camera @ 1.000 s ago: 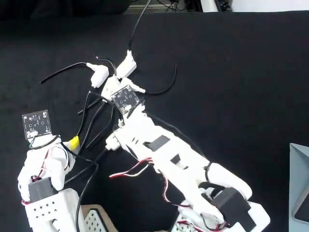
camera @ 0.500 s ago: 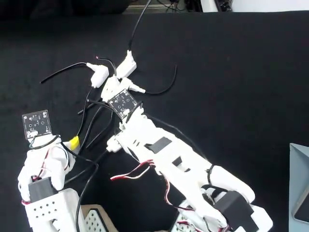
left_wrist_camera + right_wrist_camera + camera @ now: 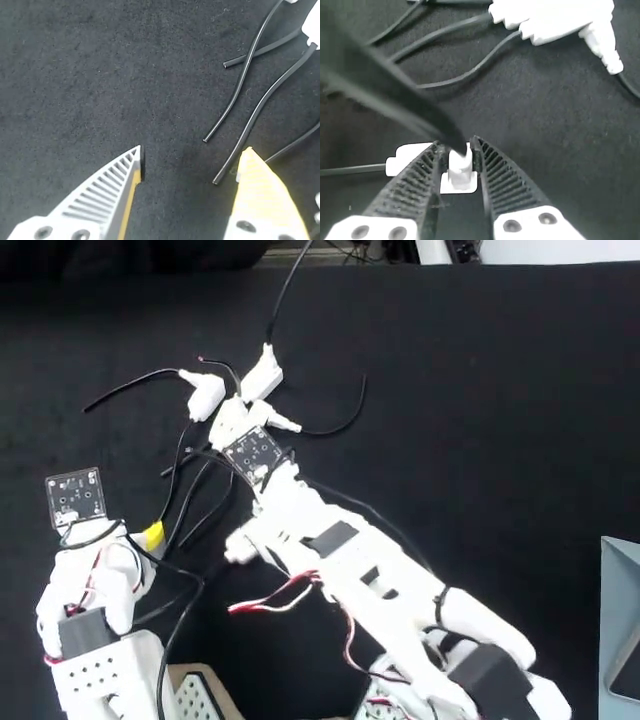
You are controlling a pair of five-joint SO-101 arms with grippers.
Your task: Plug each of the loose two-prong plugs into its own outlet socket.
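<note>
Gripping a white plug [image 3: 460,173] crossed by a black cable [image 3: 385,95], the right hand [image 3: 456,144] is narrow; left hand [image 3: 193,149] gapes wide.

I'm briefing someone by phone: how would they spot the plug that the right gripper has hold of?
On the black table, find the cluster of white connectors where one arm stretches out. The plug is the small white one pinched between the ribbed fingers of the right gripper, black cord attached; the other connectors lie free.
</note>
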